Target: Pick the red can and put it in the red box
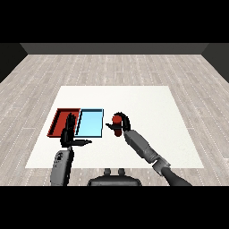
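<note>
Lower left, left hand [68,134] upright, fingers straight, thumb out, overlapping red tray [59,120] front edge. Centre frame, right hand [121,123] fingers curled round red can [117,120], just right of light blue tray [91,123] on counter [143,103].

Lighting: we record even, diffuse light with no visible source. The white worktop [134,103] reads bright and flat, without glare or hot spots. The grey plank floor [112,67] is slightly dimmer, and the far wall [112,48] is dark. Shadows: we find no distinct cast shadows on the worktop. Plank lines and worktop edges run straight, with no bending toward the edges.
</note>
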`<action>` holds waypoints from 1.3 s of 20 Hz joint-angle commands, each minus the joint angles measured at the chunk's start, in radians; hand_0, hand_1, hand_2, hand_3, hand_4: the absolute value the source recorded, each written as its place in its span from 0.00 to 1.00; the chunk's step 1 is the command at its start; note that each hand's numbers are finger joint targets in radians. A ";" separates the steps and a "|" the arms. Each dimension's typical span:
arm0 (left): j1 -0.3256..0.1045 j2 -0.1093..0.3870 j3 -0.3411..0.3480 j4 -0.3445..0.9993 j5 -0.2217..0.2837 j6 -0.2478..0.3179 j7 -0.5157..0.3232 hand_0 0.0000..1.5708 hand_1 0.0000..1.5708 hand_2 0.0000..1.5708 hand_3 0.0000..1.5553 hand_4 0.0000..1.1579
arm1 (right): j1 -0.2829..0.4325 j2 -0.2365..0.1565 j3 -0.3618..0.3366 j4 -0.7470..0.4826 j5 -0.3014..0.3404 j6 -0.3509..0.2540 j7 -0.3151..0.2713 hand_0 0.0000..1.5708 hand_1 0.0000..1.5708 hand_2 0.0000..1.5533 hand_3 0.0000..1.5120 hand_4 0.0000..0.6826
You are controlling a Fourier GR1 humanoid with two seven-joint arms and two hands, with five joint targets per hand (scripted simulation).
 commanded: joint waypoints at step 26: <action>-0.078 -0.044 -0.225 -0.130 -0.011 -0.040 0.251 0.00 0.00 0.00 0.00 0.00 | 0.245 -0.194 -0.067 -0.853 0.374 -0.140 0.263 1.00 1.00 0.94 0.93 0.91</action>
